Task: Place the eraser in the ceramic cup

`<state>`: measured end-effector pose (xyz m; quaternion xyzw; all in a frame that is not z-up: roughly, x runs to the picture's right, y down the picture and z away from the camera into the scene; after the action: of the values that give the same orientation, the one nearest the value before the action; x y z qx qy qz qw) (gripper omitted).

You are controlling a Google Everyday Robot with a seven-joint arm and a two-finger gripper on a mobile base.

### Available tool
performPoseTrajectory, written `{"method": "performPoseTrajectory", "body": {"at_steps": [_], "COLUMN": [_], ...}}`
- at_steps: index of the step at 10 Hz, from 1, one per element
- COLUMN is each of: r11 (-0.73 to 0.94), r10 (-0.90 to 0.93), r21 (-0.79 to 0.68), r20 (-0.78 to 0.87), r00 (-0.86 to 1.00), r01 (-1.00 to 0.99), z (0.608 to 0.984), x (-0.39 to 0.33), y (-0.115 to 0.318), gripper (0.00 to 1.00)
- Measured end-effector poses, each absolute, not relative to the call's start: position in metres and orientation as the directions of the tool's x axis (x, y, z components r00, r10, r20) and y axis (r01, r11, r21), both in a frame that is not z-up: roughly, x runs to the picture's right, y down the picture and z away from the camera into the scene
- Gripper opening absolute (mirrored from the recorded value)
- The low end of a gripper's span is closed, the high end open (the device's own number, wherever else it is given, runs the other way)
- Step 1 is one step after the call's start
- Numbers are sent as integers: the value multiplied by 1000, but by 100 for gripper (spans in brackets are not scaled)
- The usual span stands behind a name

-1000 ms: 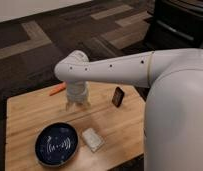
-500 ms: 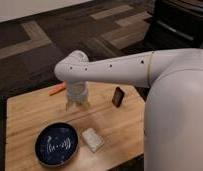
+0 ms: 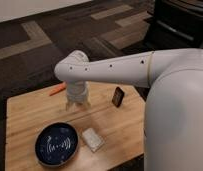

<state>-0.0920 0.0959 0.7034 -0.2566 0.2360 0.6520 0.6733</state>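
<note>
Hanging over table (image 3: 30, 115): gripper (image 3: 77, 104) | fingers (image 3: 70, 104) spread | eraser (image 3: 117, 96) well aside, untouched

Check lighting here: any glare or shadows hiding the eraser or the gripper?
Camera view: light is soft and even, with only a mild sheen on the white arm. Camera view: the gripper hangs high over the far side of the table, no hard shadow around it. Camera view: the eraser stands out dark against the wood, free of glare.

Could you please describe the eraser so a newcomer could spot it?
On the wooden table, look right of the gripper, which hangs near the far edge. The eraser is the small black slab there, unlike the whitish block and the orange marker.
</note>
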Motion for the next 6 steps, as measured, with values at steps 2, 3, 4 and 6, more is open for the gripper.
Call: {"method": "performPoseTrajectory", "body": {"at_steps": [2,3,4,6], "r11": [-15,-30,-43,-82], "r10": [762,765,768,770], "r21": [-8,7,22,75], "r20": [-648,-644,-639,-628], "r00": [-6,-27,-47,-111], "r01": [-1000,-1000,-999,-994], "z": [709,712,714,715], "x": [-60,-40,-20,27], "y": [82,75,68,60], "gripper": [65,65,65,65]}}
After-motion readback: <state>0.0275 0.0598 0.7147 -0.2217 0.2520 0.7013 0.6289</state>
